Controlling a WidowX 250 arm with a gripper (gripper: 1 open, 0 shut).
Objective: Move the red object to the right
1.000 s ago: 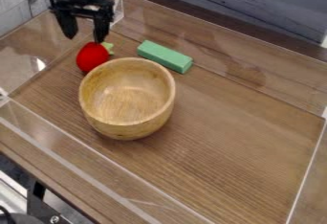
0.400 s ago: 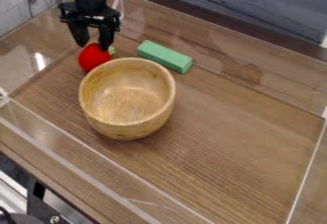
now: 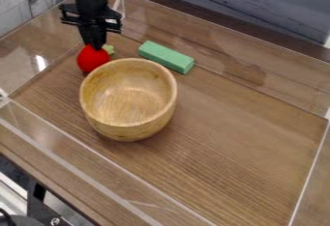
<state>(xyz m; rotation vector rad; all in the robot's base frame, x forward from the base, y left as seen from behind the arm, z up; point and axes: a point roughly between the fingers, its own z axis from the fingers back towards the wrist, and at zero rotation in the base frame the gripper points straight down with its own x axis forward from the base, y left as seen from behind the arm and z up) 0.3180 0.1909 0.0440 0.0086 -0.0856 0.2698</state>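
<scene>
The red object (image 3: 89, 61) is a small strawberry-like toy on the wooden table, at the back left, just left of the wooden bowl's rim. My gripper (image 3: 93, 43) hangs straight down over it, its black fingers drawn together on the toy's top. The fingers hide the toy's upper part. The toy still rests on the table.
A wooden bowl (image 3: 129, 124) stands right beside the toy, toward the front right. A flat green block (image 3: 167, 56) lies behind the bowl, to the right of the toy. A clear wall (image 3: 26, 17) borders the table on the left.
The gripper has sunk slightly onto the red toy, and its fingers, spread wide before, have closed together on the toy's top.
</scene>
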